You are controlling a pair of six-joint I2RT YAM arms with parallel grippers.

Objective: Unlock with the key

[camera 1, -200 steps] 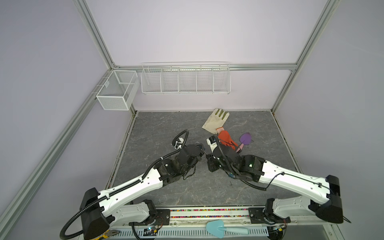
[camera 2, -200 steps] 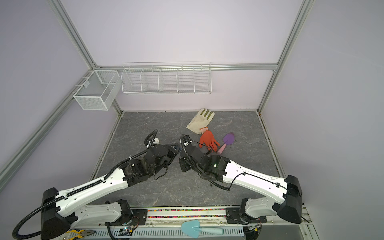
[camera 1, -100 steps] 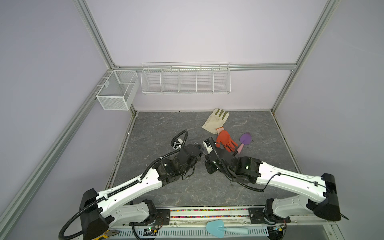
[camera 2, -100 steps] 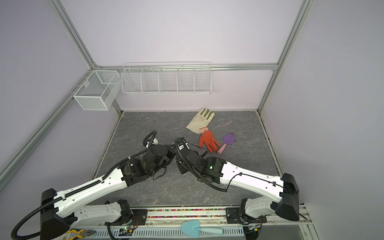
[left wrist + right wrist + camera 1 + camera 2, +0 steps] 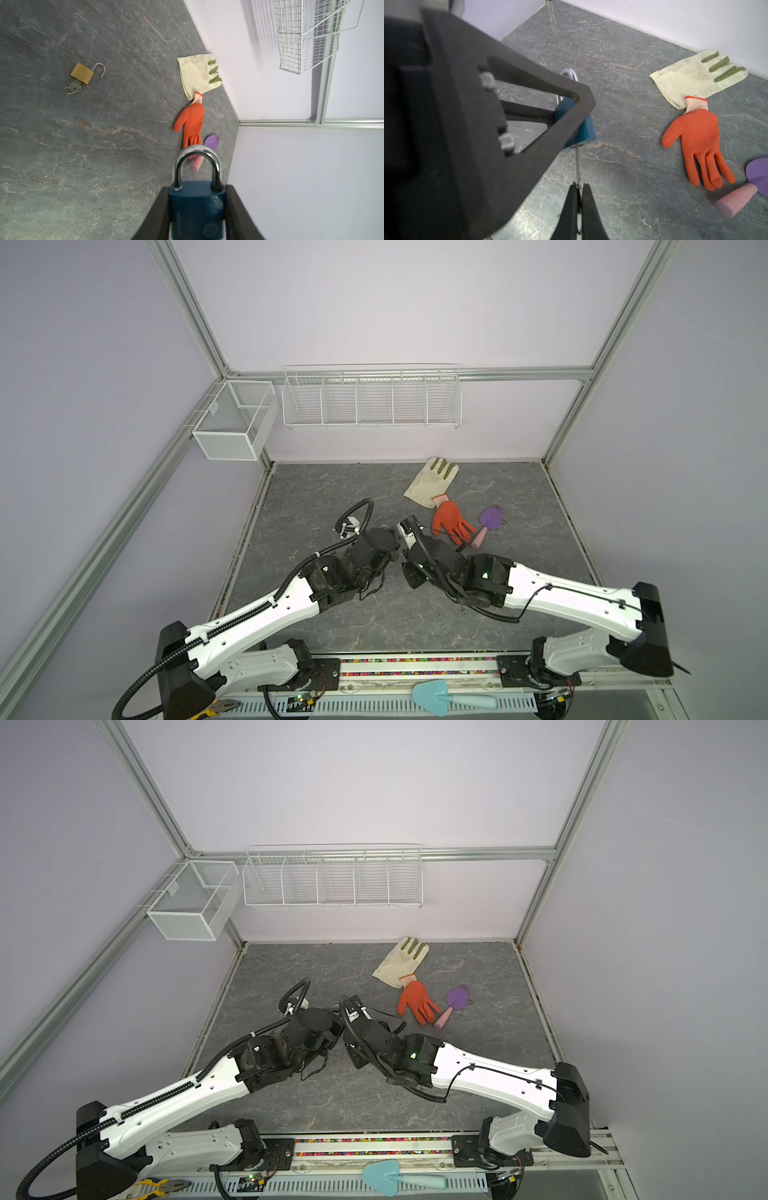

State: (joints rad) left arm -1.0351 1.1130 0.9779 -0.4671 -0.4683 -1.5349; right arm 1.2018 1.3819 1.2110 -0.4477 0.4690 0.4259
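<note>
— Since a second ago the right claw (image 5: 579, 187) has slid across toward the left claw (image 5: 197, 188), and its key (image 5: 577, 164) now meets the underside of the blue padlock (image 5: 196, 207).

— So insertion is under way?

— That's my reading, though depth is hidden. Right claw is pinched tight on the key. Left claw clamps the padlock body by its sides, clear of the surface (image 5: 332, 489). With the shackle (image 5: 196, 149) seated at both ends, the turn remains to be done.

— Containers?

— Mesh basket (image 5: 232, 423) on the side wall, wire rack (image 5: 370, 400) on the back wall; nothing shows in either.
</note>
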